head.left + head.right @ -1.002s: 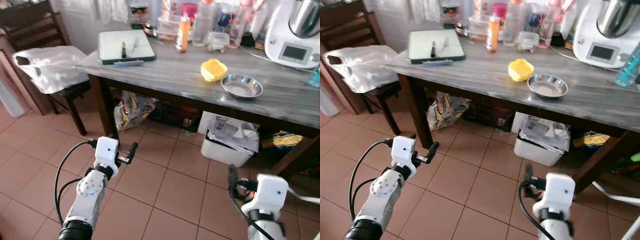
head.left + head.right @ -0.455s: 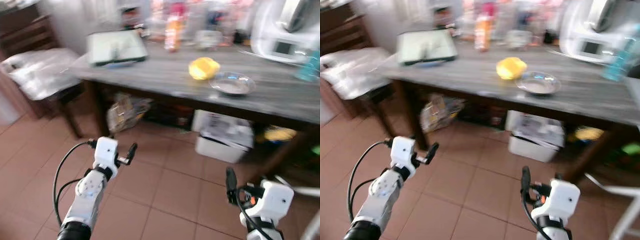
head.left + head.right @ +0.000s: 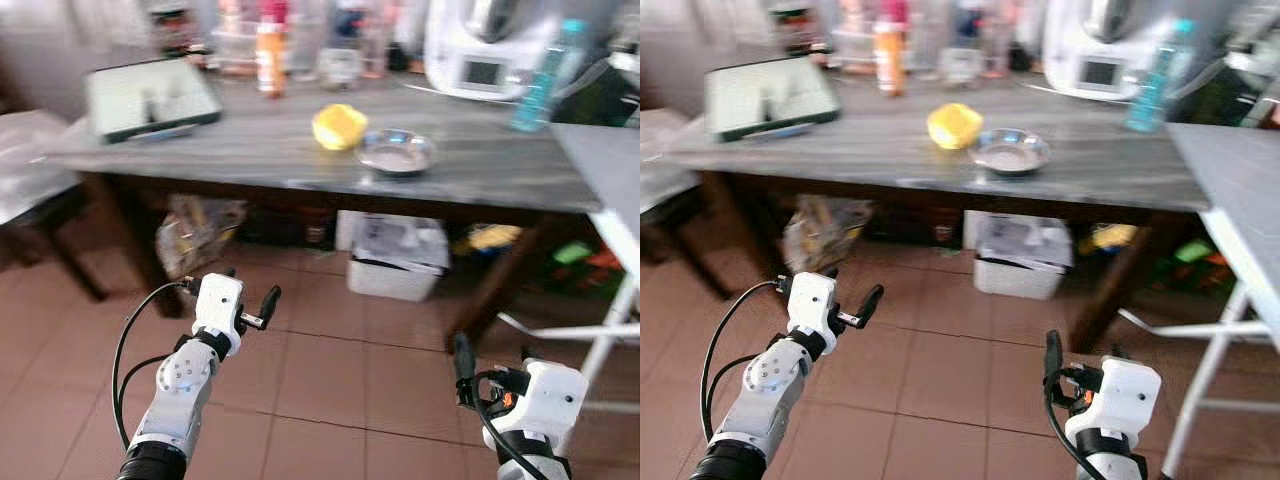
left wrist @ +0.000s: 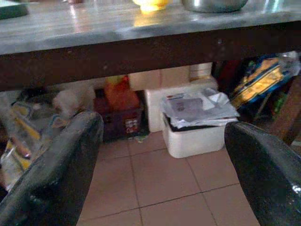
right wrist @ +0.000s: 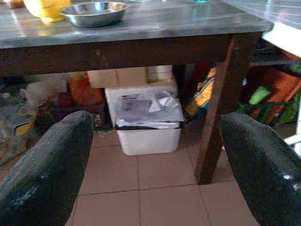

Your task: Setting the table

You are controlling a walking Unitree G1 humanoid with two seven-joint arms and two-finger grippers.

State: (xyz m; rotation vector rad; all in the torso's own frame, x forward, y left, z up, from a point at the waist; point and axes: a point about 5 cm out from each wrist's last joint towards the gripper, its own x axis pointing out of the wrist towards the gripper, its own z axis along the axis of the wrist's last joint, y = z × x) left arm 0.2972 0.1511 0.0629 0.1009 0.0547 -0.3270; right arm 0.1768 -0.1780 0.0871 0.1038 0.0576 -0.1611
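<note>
Close on grey wooden counter (image 3: 300, 150); reach shiny steel bowl (image 3: 396, 154) squarely. Left gripper (image 4: 160, 155), right gripper (image 5: 155, 155) low, jaws apart, empty.

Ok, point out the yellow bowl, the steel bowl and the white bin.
yellow bowl (image 3: 339, 126), left eye view, its side.
steel bowl (image 3: 396, 152), left eye view, its inside.
white bin (image 5: 148, 140), right wrist view, front wall.

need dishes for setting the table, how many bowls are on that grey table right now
2. A yellow bowl sits near the middle of the grey table, and a metal bowl rests right beside it, on the robot's right. The blurred clutter along the back edge may hide others.
</note>
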